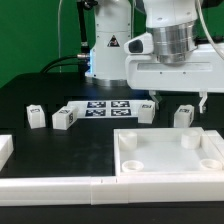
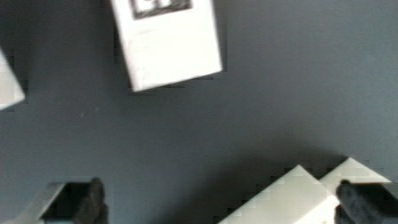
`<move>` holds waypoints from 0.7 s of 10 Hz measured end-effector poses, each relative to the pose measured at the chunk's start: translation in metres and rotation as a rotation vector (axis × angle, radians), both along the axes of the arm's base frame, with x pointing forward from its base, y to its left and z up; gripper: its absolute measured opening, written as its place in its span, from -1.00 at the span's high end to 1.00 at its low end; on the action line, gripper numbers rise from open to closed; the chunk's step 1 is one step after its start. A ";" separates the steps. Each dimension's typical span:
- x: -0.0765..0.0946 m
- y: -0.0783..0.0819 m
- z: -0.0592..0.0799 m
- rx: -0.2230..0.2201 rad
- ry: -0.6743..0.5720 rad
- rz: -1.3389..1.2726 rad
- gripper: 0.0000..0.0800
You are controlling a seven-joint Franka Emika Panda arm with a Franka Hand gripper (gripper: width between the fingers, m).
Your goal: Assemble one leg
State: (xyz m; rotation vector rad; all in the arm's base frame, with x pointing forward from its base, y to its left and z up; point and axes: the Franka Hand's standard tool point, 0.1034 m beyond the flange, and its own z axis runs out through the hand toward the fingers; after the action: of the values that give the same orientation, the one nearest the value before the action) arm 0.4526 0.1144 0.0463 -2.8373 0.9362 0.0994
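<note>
Several small white legs with black-and-white tags lie on the black table: two at the exterior view's left (image 1: 36, 117) (image 1: 66, 117), one (image 1: 147, 110) near the middle and another at the right. My gripper (image 1: 178, 100) hangs open and empty just above and behind that last leg. In the wrist view one tagged leg (image 2: 173, 45) lies well away from my open gripper (image 2: 217, 200). A second white piece (image 2: 7, 82) shows at the frame edge. The dark fingers (image 2: 71, 200) hold nothing.
The marker board (image 1: 100, 107) lies between the legs. A large flat white panel (image 1: 170, 150) with round corner recesses lies in front; its corner (image 2: 302, 195) shows between my fingers. White rails (image 1: 60, 185) run along the front edge, and a white piece (image 1: 5, 150) sits at the left.
</note>
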 end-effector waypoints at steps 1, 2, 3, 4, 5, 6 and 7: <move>-0.001 -0.001 0.000 0.004 0.007 0.025 -0.62; -0.001 -0.003 0.000 0.013 0.027 0.034 -0.62; 0.000 -0.003 0.000 0.013 0.021 0.045 -0.62; 0.004 -0.004 0.001 0.020 0.016 0.100 -0.62; -0.007 -0.006 -0.001 0.068 0.116 0.137 -0.62; -0.011 -0.009 -0.002 0.101 0.166 0.142 -0.62; -0.028 -0.009 -0.004 0.168 0.285 0.168 -0.62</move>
State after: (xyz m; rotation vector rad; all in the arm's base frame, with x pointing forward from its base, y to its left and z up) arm 0.4242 0.1055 0.0421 -2.7830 0.6946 0.5856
